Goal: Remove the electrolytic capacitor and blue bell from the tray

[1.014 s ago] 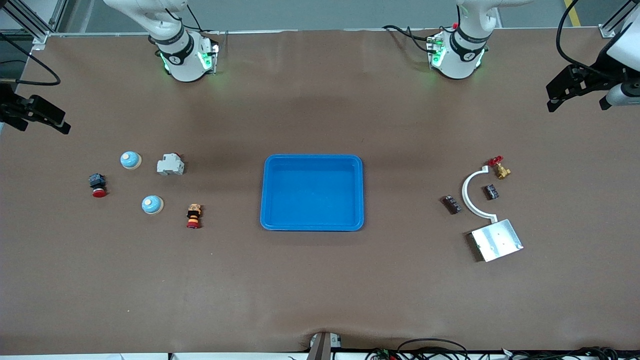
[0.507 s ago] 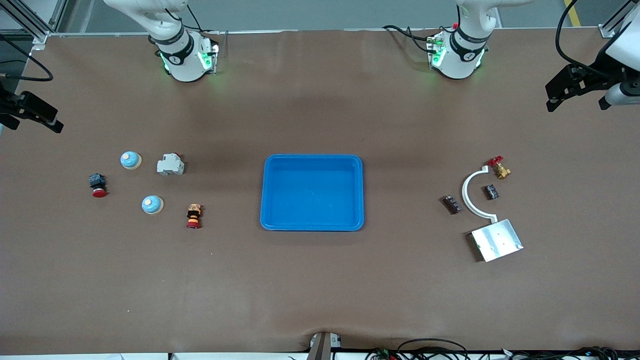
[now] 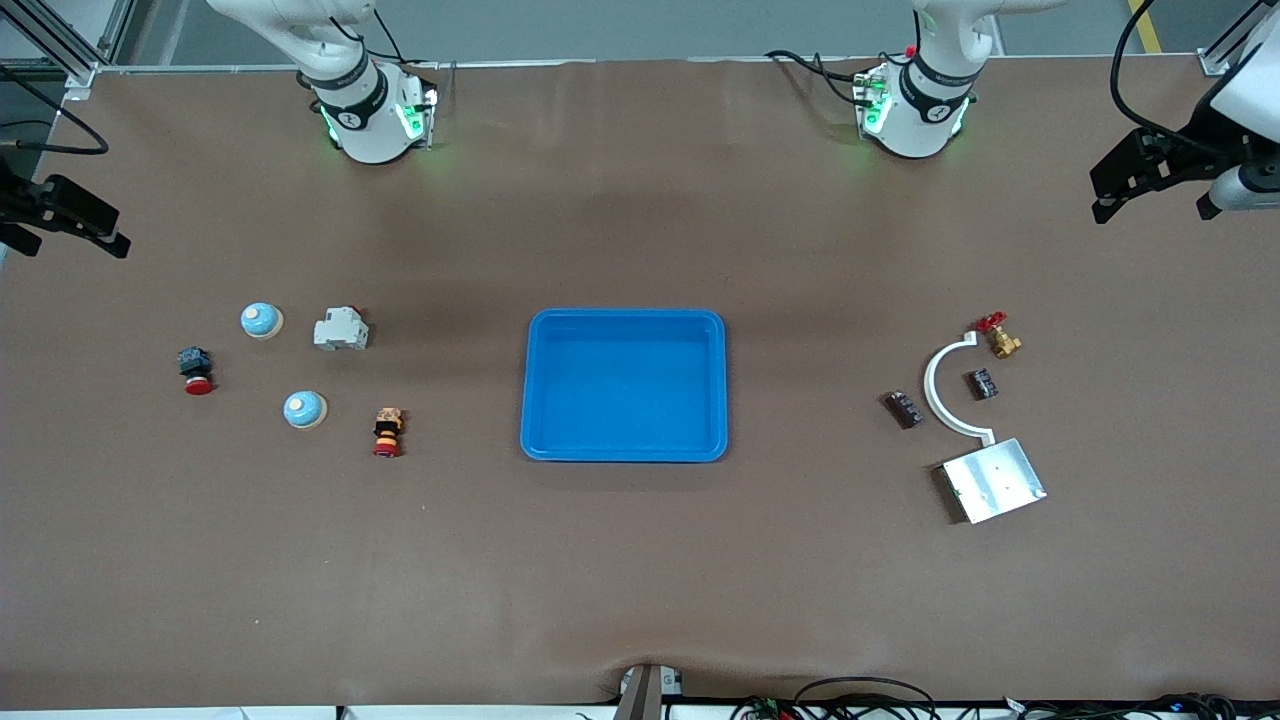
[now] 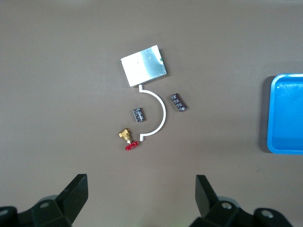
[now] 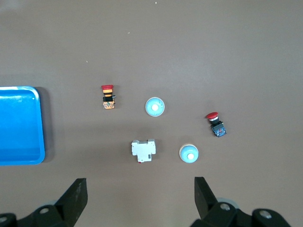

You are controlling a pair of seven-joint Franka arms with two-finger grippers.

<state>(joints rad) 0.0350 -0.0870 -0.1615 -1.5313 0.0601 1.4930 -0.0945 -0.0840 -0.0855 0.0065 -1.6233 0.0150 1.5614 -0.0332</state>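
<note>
While both arms hang high at the two ends of the tabletop, nothing is in either grip. The left end effector is up over the tabletop's edge at the left arm's end, its fingers spread wide apart and empty in the left wrist view. The right end effector is up over the edge at the right arm's end, its fingers likewise wide apart and empty.

A blue tray sits at the middle of the tabletop with nothing in it.

Toward the right arm's end lie two blue bells: one bell just beside a white breaker block, the other bell nearer the front camera. A red-capped push button lies closest to that end's edge, and an orange and red button lies between the second bell and the tray.

Toward the left arm's end a white curved bracket touches a corner of a silver metal box. One small dark capacitor lies inside the bracket's curve, a second capacitor lies outside it on the tray's side, and a brass valve with a red handle sits at the bracket's upper tip.
</note>
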